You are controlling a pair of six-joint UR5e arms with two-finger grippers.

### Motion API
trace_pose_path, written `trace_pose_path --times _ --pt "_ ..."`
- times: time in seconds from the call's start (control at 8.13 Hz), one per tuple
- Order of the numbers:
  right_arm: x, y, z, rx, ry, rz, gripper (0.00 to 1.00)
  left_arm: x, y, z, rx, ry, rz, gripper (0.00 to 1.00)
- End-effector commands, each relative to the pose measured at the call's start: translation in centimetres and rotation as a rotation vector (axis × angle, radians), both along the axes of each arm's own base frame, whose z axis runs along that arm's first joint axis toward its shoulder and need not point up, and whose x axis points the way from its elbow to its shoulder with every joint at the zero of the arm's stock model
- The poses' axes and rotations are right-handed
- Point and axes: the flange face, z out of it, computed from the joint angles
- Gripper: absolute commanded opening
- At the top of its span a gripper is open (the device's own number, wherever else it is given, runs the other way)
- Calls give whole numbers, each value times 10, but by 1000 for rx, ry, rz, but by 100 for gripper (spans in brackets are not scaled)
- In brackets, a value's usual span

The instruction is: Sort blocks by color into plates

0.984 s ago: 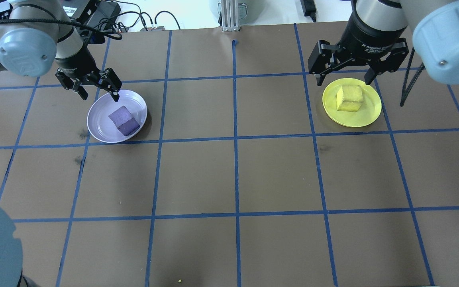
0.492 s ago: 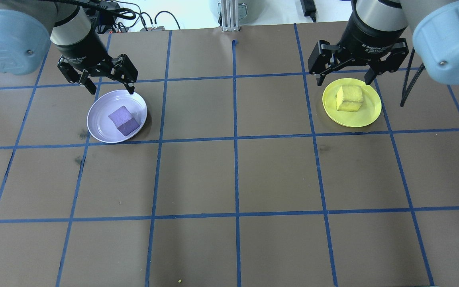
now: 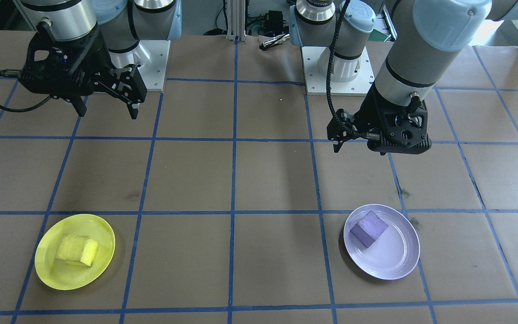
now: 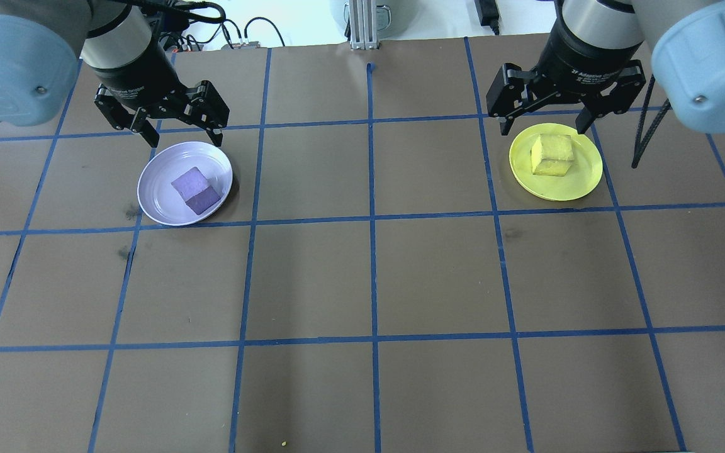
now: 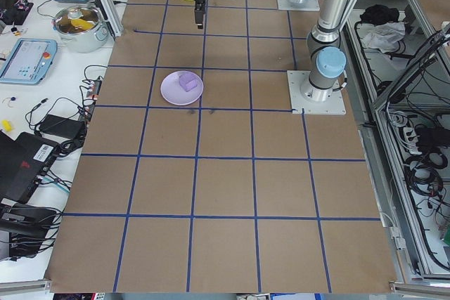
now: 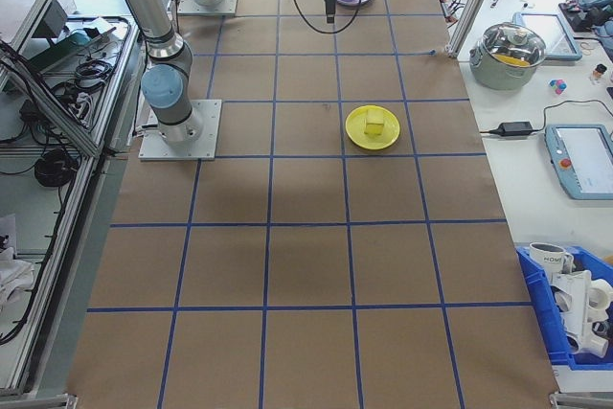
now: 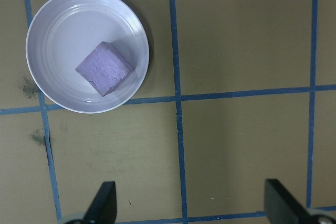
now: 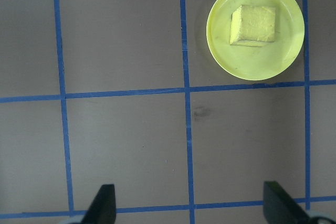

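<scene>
The purple block (image 4: 195, 190) lies in the lavender plate (image 4: 156, 200) and the yellow block (image 4: 552, 155) in the yellow plate (image 4: 584, 177). Both the left gripper (image 4: 181, 130) and the right gripper (image 4: 544, 119) are empty with jaws spread. Best is to lift them straight away from the two plates, touching nothing.

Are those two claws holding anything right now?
No. The left gripper and right gripper are both open and empty; the purple block and yellow block lie in their plates.
</scene>
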Motion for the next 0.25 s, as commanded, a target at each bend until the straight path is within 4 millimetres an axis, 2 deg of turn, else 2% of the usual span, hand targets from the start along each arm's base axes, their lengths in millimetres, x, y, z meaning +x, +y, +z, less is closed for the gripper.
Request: trace_pose_path --times 0.0,0.12 --pt "0 -1 -1 2 0 0 100 0 3 4 -7 -4 -4 100" --pt "0 -1 -1 2 0 0 100 1 2 2 -4 -7 -6 100"
